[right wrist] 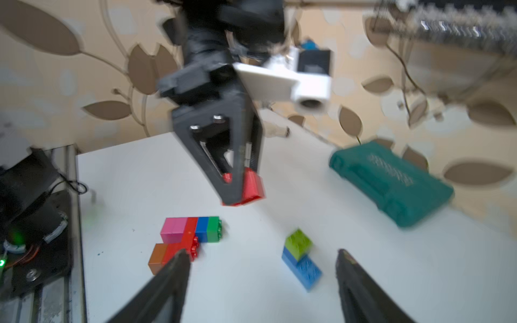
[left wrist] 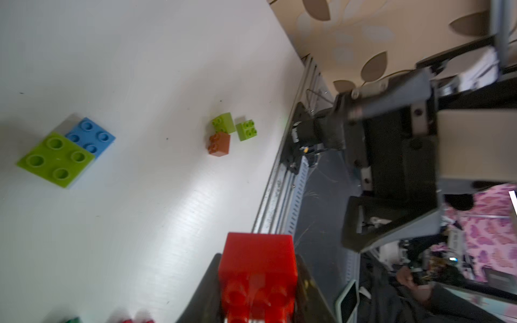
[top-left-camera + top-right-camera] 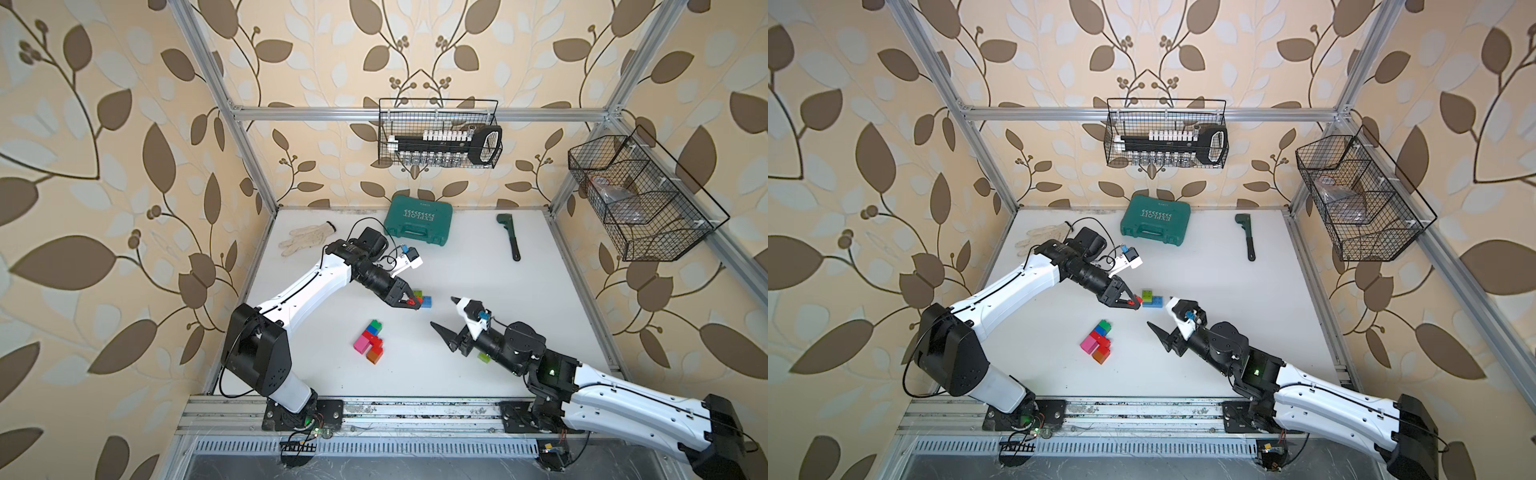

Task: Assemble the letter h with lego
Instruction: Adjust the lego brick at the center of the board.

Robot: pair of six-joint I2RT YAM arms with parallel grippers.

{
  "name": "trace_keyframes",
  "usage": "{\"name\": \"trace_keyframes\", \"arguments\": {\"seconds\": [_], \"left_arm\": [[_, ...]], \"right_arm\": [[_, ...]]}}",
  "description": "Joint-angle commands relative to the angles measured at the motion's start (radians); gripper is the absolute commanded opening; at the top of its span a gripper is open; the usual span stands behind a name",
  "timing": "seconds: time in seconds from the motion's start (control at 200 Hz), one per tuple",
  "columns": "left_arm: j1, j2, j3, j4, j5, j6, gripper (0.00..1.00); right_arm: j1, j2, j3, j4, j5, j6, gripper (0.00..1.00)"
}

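Observation:
My left gripper (image 3: 411, 302) is shut on a red lego brick (image 2: 257, 268) and holds it well above the table, studs toward the wrist camera. Right beside it lies a lime brick stacked on a longer blue brick (image 3: 424, 300) (image 1: 300, 257). A flat assembly of pink, red, blue, green and orange bricks (image 3: 370, 341) (image 1: 184, 237) lies nearer the front. My right gripper (image 1: 261, 258) stands wide open and empty, facing the left gripper across the lime and blue stack. Two lime bricks (image 2: 223, 123) and an orange brick (image 2: 219, 144) lie loose near the right arm's base.
A teal case (image 3: 417, 220) sits at the back centre, a white glove (image 3: 305, 239) at the back left, and a dark wrench (image 3: 510, 237) at the back right. Wire baskets (image 3: 438, 133) hang on the back wall and on the right wall (image 3: 636, 199).

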Motion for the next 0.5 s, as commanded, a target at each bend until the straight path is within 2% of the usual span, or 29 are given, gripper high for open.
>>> {"name": "trace_keyframes", "arguments": {"seconds": [0.0,0.075,0.125,0.235,0.33,0.42,0.495], "left_arm": [[-0.119,-0.015,-0.072,0.091,-0.282,0.15,0.13],[-0.194,-0.002,-0.118,0.155,-0.444,0.193,0.13],[-0.235,0.024,-0.123,0.167,-0.509,0.208,0.13],[-0.316,0.077,-0.148,0.21,-0.609,0.238,0.14],[-0.379,0.148,-0.149,0.217,-0.723,0.28,0.16],[-0.406,0.216,-0.139,0.216,-0.783,0.299,0.19],[-0.418,0.253,-0.149,0.241,-0.825,0.309,0.21]], "right_arm": [[-0.055,-0.005,0.124,-0.558,0.304,0.578,0.87],[-0.153,0.025,0.193,-0.738,0.185,0.688,0.86],[-0.229,0.054,0.228,-0.827,0.093,0.752,0.86],[-0.422,0.12,0.281,-0.968,-0.158,0.783,0.84],[-0.551,0.177,0.296,-1.067,-0.32,0.815,0.81],[-0.62,0.231,0.29,-1.103,-0.46,0.813,0.79],[-0.625,0.267,0.273,-1.103,-0.521,0.832,0.76]]}}
